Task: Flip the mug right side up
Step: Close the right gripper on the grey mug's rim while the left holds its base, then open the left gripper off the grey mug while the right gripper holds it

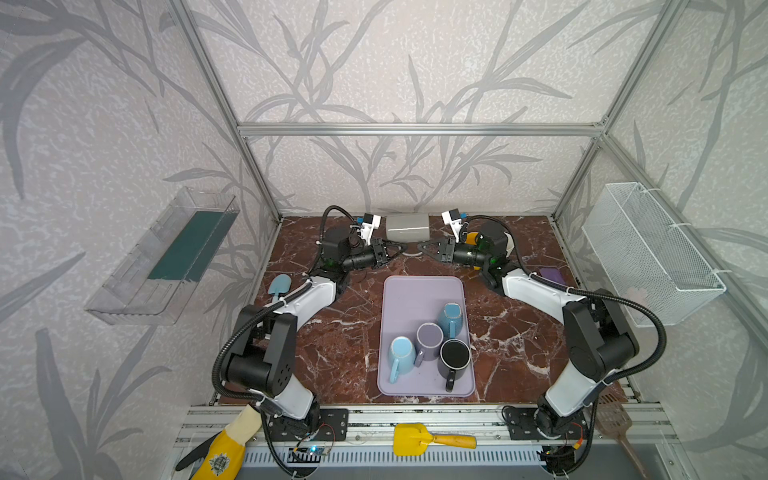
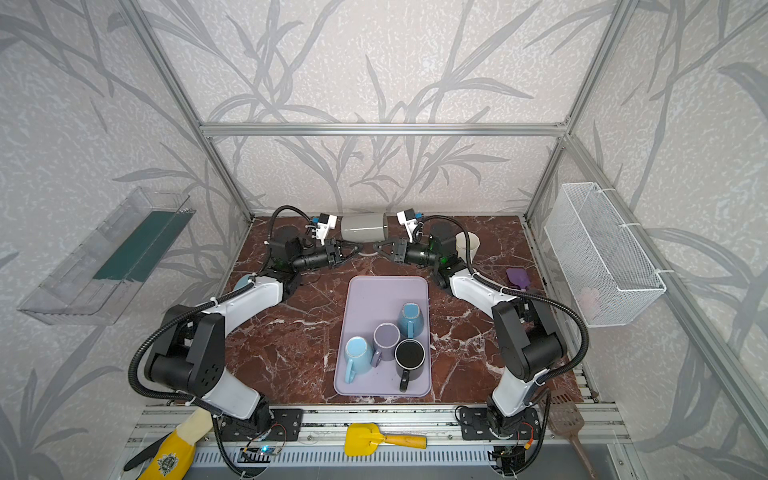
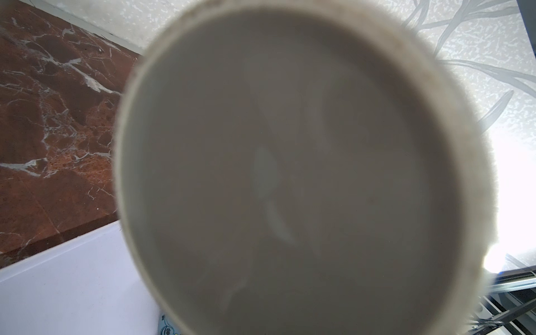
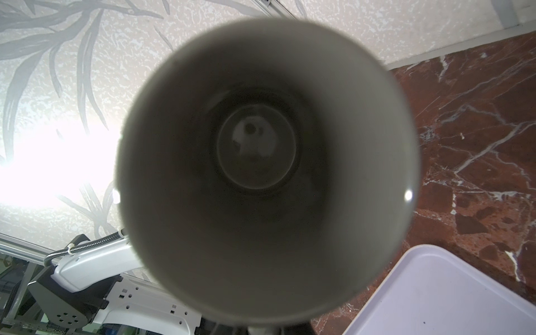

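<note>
Wrist views: grey mug [image 3: 290,174] is filling both frames, blurred up close, hiding every fingertip. In both top views, left pincer [image 1: 398,249] is pinching the mug's handle [image 1: 412,252], half hidden under the body. Mug is lying sideways above the far end of the desk [image 1: 332,340], mouth facing right. There right pincer [image 1: 424,248] is opening at the same handle.

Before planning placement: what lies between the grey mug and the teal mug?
Besides the left hand and right hand at the grey mug's handle, only bare marble tabletop, then the lilac tray's bare far end, in both top views.
</note>
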`<state>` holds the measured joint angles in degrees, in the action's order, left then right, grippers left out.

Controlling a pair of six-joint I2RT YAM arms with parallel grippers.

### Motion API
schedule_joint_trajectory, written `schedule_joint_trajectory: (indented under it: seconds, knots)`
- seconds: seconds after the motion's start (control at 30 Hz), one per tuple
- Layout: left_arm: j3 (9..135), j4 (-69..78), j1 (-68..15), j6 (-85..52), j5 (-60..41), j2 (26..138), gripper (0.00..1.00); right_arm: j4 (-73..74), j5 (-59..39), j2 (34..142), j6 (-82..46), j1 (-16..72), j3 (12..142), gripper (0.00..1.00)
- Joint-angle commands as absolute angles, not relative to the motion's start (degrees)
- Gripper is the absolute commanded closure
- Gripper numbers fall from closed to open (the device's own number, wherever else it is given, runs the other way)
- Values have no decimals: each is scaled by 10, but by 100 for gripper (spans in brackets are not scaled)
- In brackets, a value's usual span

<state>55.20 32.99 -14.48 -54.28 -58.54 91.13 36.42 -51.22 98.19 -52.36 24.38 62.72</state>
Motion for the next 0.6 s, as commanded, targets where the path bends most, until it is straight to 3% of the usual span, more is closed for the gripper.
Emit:
schedule_joint_trajectory:
  seconds: [0.0, 0.4, 0.5, 0.57]
  knots:
    - [580, 332, -155, -507, -594, 883, 100, 370, -506, 951, -508, 249, 638, 80]
    - [598, 264, -177, -458, -581, 875, 100, 349, -494, 949, -497, 254, 643, 72]
    - [599, 262, -180, -457, -582, 878, 100, 352, -492, 948, -499, 254, 643, 78]
    - [599, 259, -181, -454, -582, 878, 100, 351, -489, 947, -499, 254, 642, 89]
